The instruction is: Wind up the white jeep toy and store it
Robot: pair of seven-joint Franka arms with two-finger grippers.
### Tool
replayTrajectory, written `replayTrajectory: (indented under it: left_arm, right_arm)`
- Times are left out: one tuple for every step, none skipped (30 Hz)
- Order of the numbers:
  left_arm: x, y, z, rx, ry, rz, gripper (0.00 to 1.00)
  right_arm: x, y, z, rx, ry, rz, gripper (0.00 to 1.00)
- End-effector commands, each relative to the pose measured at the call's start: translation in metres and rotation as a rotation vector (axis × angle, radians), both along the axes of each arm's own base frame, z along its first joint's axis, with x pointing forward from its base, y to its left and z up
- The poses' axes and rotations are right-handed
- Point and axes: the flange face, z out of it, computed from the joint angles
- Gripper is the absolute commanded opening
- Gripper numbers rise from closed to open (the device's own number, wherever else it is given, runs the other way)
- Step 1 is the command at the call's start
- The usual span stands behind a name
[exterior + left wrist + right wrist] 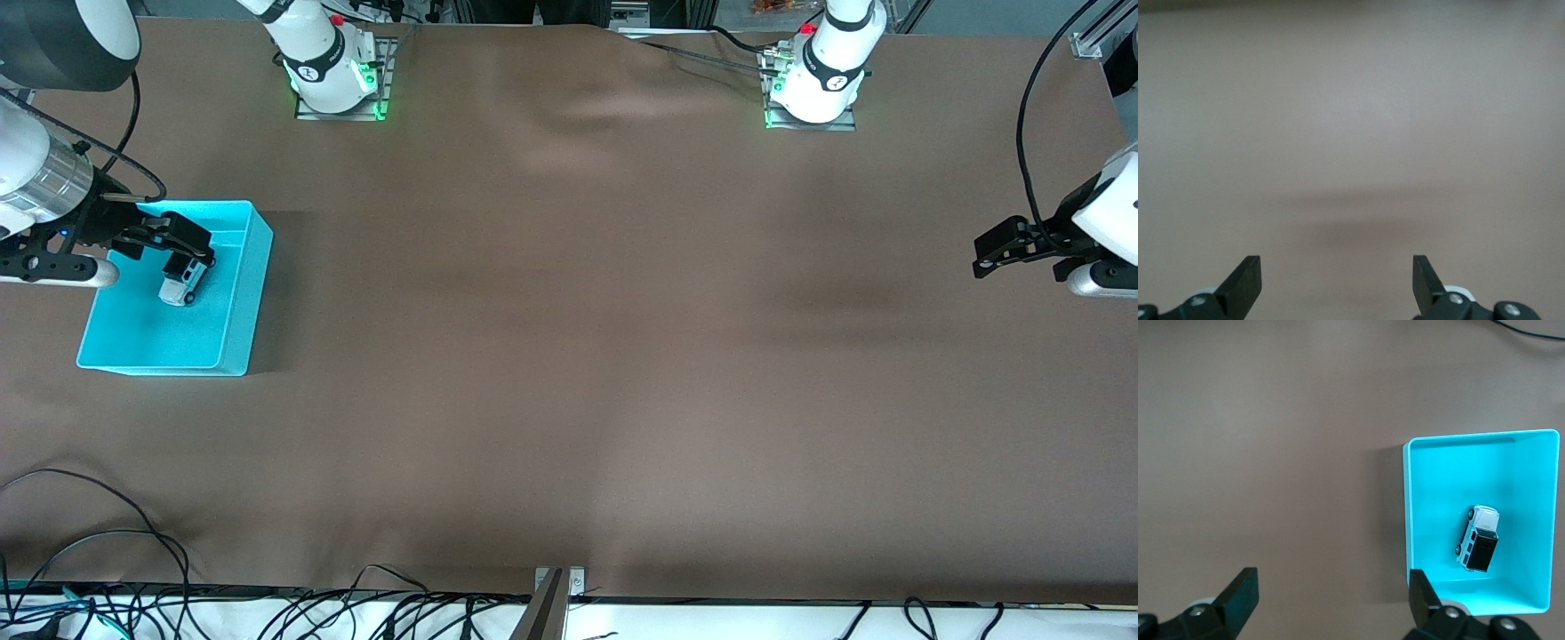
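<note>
White jeep toy: lying loose on the floor of the turquoise bin, at the right arm's end of the table.
Right gripper: pointing straight down over the bin above the toy, fingers spread wide, holding nothing.
Left gripper: waiting over bare brown cloth at its own end, fingers wide, empty.
Hidden: the toy's upper end in the front view, probably covered by the right fingertips.

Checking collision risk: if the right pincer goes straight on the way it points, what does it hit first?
Probably the bin's rim or bare tablecloth beside it. The open right pincer isn't lined up with the toy car; depth is unclear.
</note>
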Motion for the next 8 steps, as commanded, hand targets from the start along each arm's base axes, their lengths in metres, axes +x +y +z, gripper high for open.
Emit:
replayTrajectory:
  left_arm:
    - [-0.0049,0.0022,0.0066,-0.022,0.003,-0.006,1.0]
    - [-0.0049,0.0031,0.0066,-0.022,0.003,-0.004,1.0]
    - [-0.0049,0.0031,0.0066,-0.022,0.003,-0.004,1.0]
    - [-0.0049,0.0021,0.0066,-0.024,0.003,-0.006,1.0]
    - [-0.005,0.002,0.0059,-0.024,0.004,-0.006,1.0]
    - [-0.005,0.002,0.0059,-0.024,0.004,-0.006,1.0]
    - [-0.005,0.0022,0.0052,-0.023,0.006,-0.006,1.0]
    - [-0.0047,0.0021,0.0043,-0.024,0.007,-0.006,1.0]
  right_arm:
    - [-0.0004,-0.006,0.0088,-0.011,0.004,0.006,1.0]
    - [-0.0003,-0.0086,0.0088,-0.011,0.004,0.003,1.0]
    - [-0.0006,-0.0079,0.0086,-0.013,0.007,0.007,1.0]
    - [-0.0011,-0.0088,0.0082,-0.013,0.012,0.004,1.0]
    - [-0.0014,-0.0089,0.0079,-0.013,0.015,0.007,1.0]
    - [-0.0016,-0.008,0.0078,-0.013,0.017,0.01,1.0]
    - [-0.0017,-0.008,0.0084,-0.013,0.017,0.011,1.0]
    - [-0.0015,-0.008,0.0085,-0.013,0.015,0.01,1.0]
